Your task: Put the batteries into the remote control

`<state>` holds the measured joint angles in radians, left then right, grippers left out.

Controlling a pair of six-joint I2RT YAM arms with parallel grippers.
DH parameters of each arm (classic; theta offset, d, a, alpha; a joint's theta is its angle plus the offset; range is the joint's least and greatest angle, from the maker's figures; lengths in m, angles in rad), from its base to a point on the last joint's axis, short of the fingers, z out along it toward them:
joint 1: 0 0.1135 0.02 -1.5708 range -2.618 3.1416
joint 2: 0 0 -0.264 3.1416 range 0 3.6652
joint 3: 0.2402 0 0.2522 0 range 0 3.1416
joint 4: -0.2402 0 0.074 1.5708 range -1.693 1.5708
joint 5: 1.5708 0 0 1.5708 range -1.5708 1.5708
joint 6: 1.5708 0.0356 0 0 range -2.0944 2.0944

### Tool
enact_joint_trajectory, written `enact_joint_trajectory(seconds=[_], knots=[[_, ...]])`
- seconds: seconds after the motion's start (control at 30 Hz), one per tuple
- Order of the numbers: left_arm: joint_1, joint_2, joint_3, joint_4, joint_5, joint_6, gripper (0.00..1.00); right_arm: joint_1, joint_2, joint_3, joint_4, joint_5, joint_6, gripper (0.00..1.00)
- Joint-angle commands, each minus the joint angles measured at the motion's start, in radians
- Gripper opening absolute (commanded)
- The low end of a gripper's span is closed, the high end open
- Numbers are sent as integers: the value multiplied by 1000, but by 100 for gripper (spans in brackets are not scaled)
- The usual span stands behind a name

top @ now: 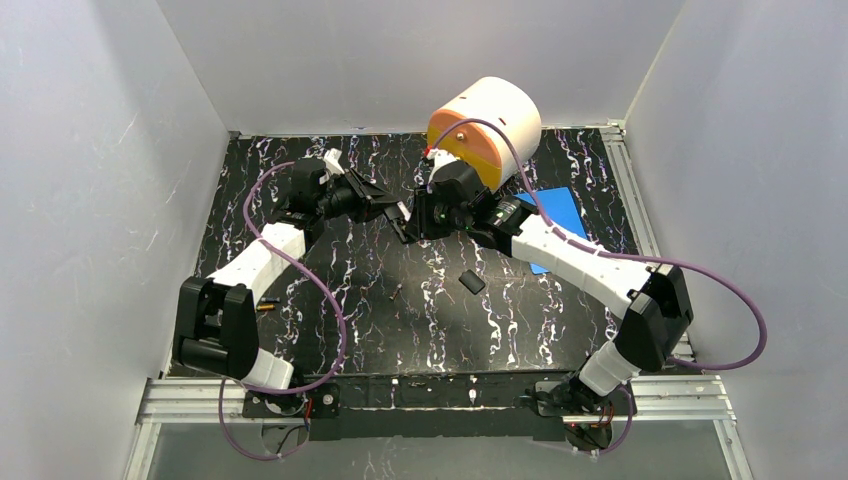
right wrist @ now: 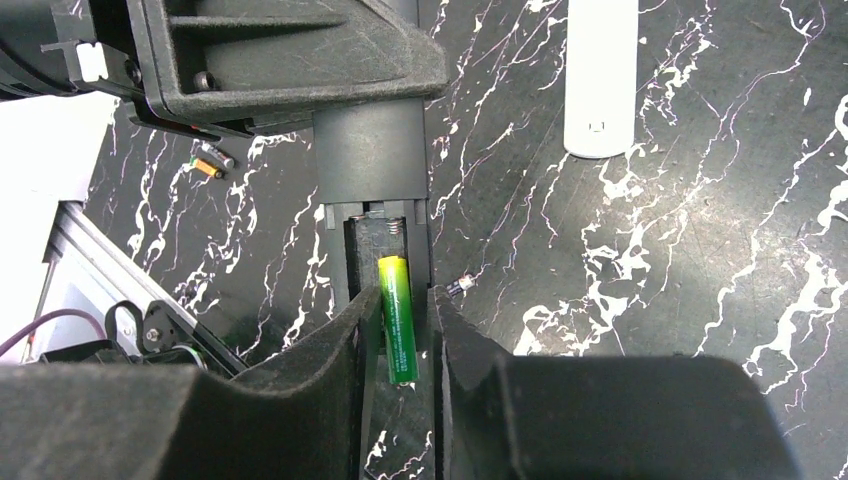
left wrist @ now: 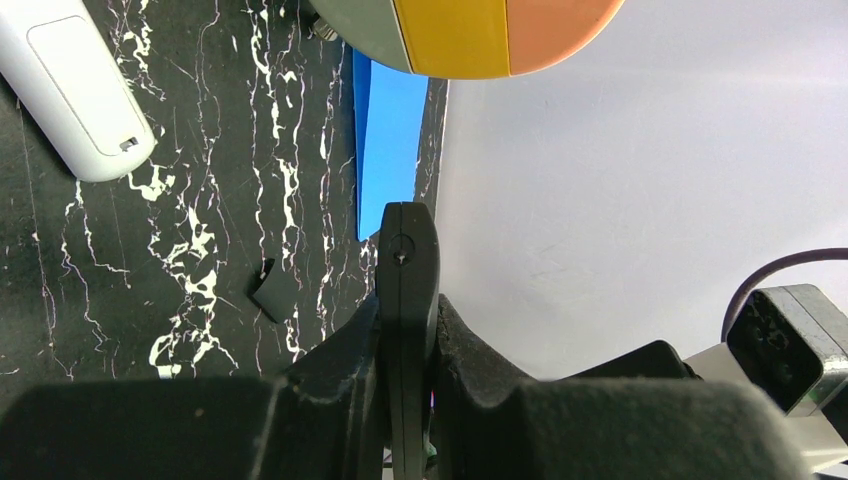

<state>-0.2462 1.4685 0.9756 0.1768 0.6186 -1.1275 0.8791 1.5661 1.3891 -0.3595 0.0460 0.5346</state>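
The left fingers [left wrist: 355, 350] were closed tight on the black remote control [right wrist: 370, 165], clamping it by its 2 flat faces and holding it clear of the worktop [top: 400, 340]. The remote's battery bay was open, and a small coil spring showed at the bay's end nearest the left fingers.

The right fingers [right wrist: 460, 350] stood only narrowly apart, with the green battery [right wrist: 397, 315] lying ungripped lengthwise between their tips. The battery's leading end was inside the remote's open bay, just short of the spring; its other end was between the fingertips.

2 loose batteries [right wrist: 208, 163], 1 with an orange end, lay side by side on the worktop well apart from the black remote, toward the left arm's base. A small black piece [top: 472, 282] lay flat on the worktop near the remote, on the side toward the arm bases. A white remote [right wrist: 600, 80] lay on the worktop beside the black remote, not touching it. Beyond the black remote, near the back wall, a cream and orange cylinder [top: 490, 125] lay on its side, with a blue sheet [top: 558, 208] flat beside it.
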Motion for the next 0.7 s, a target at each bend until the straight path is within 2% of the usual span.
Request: enact_joint_trajectory(seconds=[0.0, 0.27, 0.67], knots=[[-5, 0, 42, 0, 38, -22, 0, 2, 17, -5, 12, 14, -25, 30], [-5, 5, 40, -9, 42, -57, 0, 2, 18, -21, 47, 37, -36, 21], [-5, 9, 66, -59, 50, -77, 0, 4, 23, -68, 150, 43, -42, 21]])
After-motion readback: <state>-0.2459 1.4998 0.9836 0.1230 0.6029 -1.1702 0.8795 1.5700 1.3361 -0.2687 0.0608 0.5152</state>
